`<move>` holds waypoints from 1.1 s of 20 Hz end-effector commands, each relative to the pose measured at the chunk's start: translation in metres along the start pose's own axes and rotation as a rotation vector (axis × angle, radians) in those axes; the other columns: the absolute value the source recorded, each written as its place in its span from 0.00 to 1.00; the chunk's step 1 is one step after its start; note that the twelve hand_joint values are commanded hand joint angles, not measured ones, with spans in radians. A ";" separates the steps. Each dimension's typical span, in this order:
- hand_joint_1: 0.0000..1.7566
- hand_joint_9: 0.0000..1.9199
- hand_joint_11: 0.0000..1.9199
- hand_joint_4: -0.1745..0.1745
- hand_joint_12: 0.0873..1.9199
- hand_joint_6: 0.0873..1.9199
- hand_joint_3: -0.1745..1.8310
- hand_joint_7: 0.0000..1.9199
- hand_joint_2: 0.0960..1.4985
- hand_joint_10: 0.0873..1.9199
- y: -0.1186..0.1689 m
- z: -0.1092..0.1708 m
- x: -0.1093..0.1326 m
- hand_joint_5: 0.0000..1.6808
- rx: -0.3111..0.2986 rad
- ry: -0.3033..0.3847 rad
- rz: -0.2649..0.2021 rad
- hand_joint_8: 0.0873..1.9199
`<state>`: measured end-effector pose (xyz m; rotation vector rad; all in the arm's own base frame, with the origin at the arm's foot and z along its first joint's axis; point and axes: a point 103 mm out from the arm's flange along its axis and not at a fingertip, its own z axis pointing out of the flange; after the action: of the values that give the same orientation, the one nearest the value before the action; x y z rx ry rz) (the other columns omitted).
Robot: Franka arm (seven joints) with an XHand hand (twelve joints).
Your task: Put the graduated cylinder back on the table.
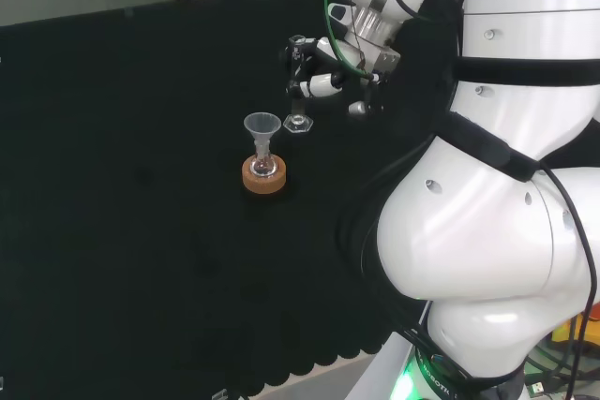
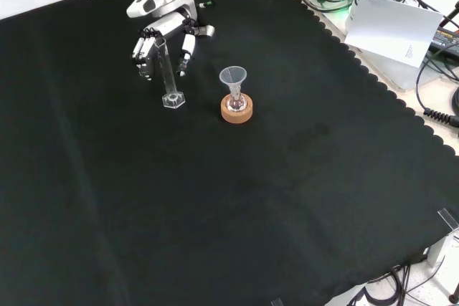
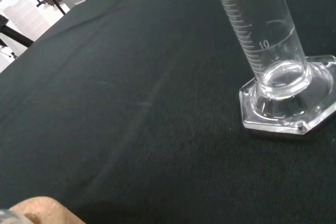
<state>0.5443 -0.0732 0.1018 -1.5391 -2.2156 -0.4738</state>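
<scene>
- The desk (image 2: 287, 198) is covered with a black cloth, and its far right edge in the front view is cut in little waves.
- A tall, thin graduated cylinder (image 2: 166, 77) of clear glass stands upright on the cloth, in the far left part of the front view.
- Its flat six-sided foot (image 3: 286, 111) sits on the cloth, as the wrist view shows from up close.
- The glass tube has small lines and numbers up its side.
- I cannot tell if there is any liquid inside it.
- The hand (image 2: 163, 41) hangs down from the top of the front view, right over the cylinder.
- Its fingers (image 2: 185, 51) are curled around the upper part of the tube, some on the left of it and some on the right.
- From these views I cannot tell for sure if the fingers touch the glass.
- In the head view the hand (image 1: 323, 77) reaches out to the left of the big white arm (image 1: 506, 185), with the cylinder's foot (image 1: 298, 124) just below it.
- A round cork ring (image 2: 236, 110) lies on the cloth just to the right of the cylinder in the front view.
- A small round glass flask (image 2: 236, 102) sits in the ring.
- A clear funnel (image 2: 233, 79) stands in the neck of the flask with its wide mouth up.
- The cylinder and the cork ring are near each other but do not touch.
- A white sheet of paper (image 2: 393, 26) lies off the cloth at the far right of the front view, beside some cables (image 2: 437, 98).
</scene>
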 end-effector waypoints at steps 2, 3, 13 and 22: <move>0.47 0.46 0.23 0.30 0.66 0.19 0.00 0.20 0.60 0.00 -0.005 -0.026 0.005 0.22 -0.010 -0.009 0.019 0.33; 0.47 0.46 0.22 0.30 0.67 0.18 0.00 0.20 0.60 0.00 -0.007 -0.031 0.006 0.22 -0.014 -0.013 0.022 0.33; 0.44 0.41 0.17 0.29 0.69 0.13 0.00 0.15 0.59 0.00 -0.035 -0.074 0.012 0.22 -0.054 -0.083 0.100 0.34; 0.43 0.40 0.15 0.29 0.69 0.11 0.00 0.13 0.60 0.00 -0.067 -0.127 0.040 0.22 -0.114 -0.161 0.137 0.34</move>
<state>0.5117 -0.1126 0.1964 -1.7378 -2.2186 -0.4684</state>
